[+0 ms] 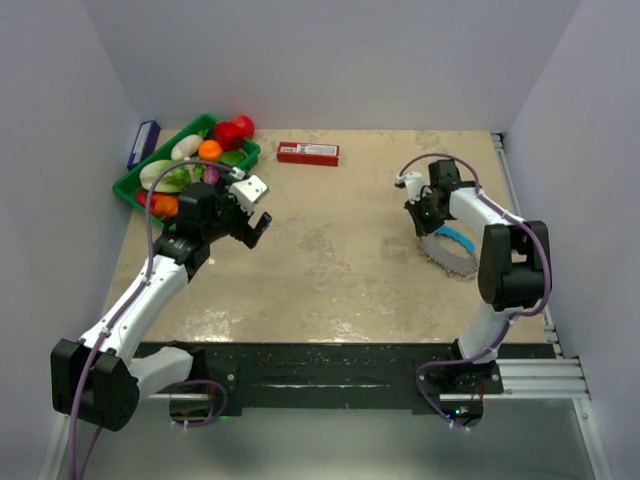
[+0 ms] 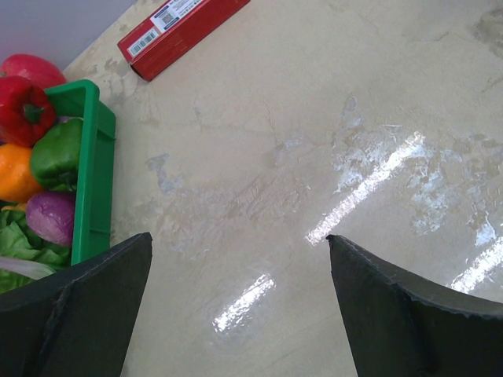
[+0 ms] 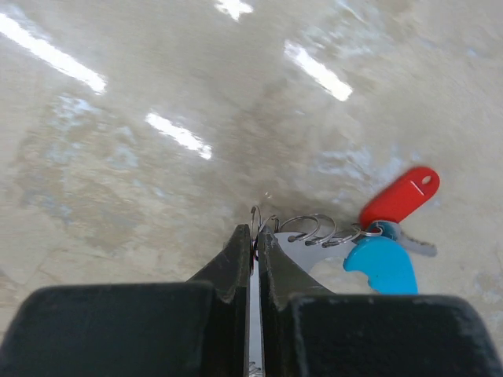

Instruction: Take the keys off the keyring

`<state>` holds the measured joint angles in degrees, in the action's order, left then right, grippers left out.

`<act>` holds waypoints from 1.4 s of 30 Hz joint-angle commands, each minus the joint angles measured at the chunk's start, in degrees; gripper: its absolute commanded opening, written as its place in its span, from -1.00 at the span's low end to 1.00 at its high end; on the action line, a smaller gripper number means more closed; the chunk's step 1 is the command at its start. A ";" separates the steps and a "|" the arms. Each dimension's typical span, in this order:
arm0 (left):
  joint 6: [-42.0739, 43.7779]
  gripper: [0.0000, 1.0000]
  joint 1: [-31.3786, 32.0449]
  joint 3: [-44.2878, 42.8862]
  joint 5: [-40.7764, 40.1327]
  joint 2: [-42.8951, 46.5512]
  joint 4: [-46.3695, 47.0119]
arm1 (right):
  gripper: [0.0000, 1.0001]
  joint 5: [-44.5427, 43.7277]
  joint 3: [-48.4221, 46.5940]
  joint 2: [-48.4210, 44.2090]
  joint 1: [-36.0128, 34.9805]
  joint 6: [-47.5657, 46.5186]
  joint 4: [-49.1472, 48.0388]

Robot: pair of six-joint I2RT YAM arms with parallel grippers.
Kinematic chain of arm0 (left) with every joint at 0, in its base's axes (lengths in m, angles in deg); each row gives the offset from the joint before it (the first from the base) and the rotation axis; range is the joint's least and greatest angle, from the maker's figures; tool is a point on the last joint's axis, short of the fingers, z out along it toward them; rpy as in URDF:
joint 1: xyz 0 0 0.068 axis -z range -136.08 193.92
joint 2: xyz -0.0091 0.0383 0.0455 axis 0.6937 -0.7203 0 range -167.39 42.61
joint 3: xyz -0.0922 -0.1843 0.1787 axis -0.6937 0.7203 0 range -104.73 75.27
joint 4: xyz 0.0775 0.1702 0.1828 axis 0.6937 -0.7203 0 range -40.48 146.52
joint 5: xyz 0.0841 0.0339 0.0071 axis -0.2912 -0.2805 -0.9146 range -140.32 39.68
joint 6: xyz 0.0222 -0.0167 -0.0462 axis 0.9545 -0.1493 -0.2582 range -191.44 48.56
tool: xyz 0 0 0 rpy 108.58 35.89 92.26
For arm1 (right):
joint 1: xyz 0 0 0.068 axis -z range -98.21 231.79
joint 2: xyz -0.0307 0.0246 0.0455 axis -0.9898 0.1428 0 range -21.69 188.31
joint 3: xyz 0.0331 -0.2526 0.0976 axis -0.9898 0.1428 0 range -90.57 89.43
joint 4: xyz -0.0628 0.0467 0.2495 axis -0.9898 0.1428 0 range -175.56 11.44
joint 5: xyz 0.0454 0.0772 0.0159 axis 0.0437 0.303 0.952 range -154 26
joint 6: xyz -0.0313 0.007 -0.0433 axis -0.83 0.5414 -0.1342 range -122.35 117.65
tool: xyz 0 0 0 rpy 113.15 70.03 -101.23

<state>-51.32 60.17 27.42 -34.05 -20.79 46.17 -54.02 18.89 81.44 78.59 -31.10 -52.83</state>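
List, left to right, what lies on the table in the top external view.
Green tray → long red box → keyring. Left out: the left gripper, which overlaps the tray's span, and the right gripper, which overlaps the keyring's.

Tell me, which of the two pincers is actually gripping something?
The right pincer: it is pinched shut on the keyring at its small metal rings, while the left pincer hangs wide open above the table.
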 commanded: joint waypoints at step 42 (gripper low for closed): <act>1.77 0.99 0.27 -1.89 -3.35 -3.23 3.93 | -0.25 -3.82 4.98 -2.32 -33.89 -7.72 4.71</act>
<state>-49.39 60.17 27.42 -38.51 -24.00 47.26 -57.60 22.38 81.40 45.26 -36.87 -48.13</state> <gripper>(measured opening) 0.994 0.283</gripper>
